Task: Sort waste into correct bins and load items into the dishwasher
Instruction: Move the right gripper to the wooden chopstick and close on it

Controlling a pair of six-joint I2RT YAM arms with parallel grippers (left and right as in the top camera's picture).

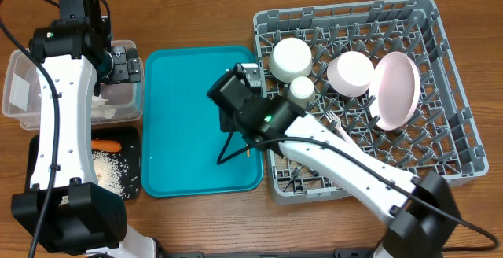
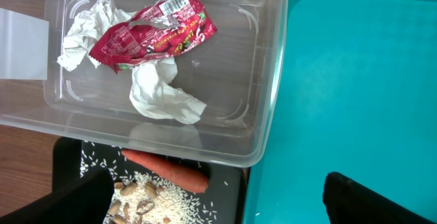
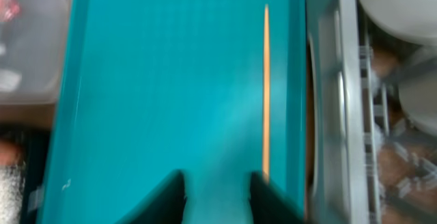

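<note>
My left gripper (image 2: 225,203) stands wide open above the clear tub, near its edge beside the teal tray, holding nothing. The clear tub (image 2: 270,80) holds a red snack wrapper (image 2: 153,36) and crumpled napkins (image 2: 164,98). On the black tray lie a carrot (image 2: 167,169), rice (image 2: 171,203) and beige scraps (image 2: 133,200). My right gripper (image 3: 217,197) hovers low over the teal tray, open, with nothing between its fingers. The chopstick (image 3: 265,87) lies flat just right of its right finger (image 3: 266,197). The dishwasher rack (image 1: 456,132) holds two white bowls (image 1: 291,56) (image 1: 350,73), a cup (image 1: 301,90) and the pink plate (image 1: 395,89).
The teal tray (image 1: 181,124) sits between the bins and the rack. Its raised right rim (image 3: 300,80) runs close beside the chopstick, with the rack's grey wall (image 3: 328,101) right behind it. My right arm (image 1: 338,152) crosses the rack's front left corner.
</note>
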